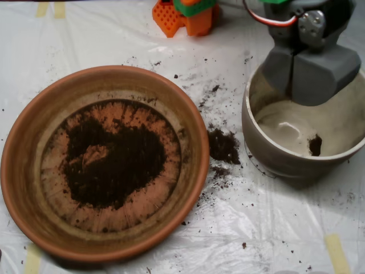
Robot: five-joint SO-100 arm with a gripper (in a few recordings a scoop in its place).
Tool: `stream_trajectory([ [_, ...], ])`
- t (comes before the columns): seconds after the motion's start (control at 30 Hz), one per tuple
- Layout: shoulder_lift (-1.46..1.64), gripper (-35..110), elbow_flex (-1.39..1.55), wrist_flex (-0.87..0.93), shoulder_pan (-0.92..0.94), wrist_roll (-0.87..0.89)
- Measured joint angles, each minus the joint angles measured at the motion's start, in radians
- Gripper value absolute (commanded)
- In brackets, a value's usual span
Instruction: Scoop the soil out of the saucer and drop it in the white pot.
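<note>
Grey faceted scoop (pixel 308 71) hangs over the white pot (pixel 259 142), its two shells together. Pot: smooth, dusty inner wall, one small soil clump inside. Terracotta saucer (pixel 23 171), thick-rimmed, holds a crumbly dark soil (pixel 114 162) patch. Loose spill (pixel 222 145) lies on plastic sheet (pixel 274 228) between them.

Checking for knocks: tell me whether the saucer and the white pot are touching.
Apart. The overhead view shows a strip of white table cover with spilled soil between the saucer rim and the white pot wall.
</note>
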Motion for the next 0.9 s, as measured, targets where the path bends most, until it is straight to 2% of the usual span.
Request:
stream_trajectory([
  [0.07,0.000,25,0.000,0.012,-0.025,-0.003],
  [0.17,0.000,32,0.000,0.029,-0.048,-0.003],
  [0.5,0.002,37,0.020,0.041,-0.043,0.003],
  [0.63,-0.003,45,0.020,0.072,-0.021,0.003],
  [0.9,-0.020,45,0.015,0.084,-0.005,0.032],
])
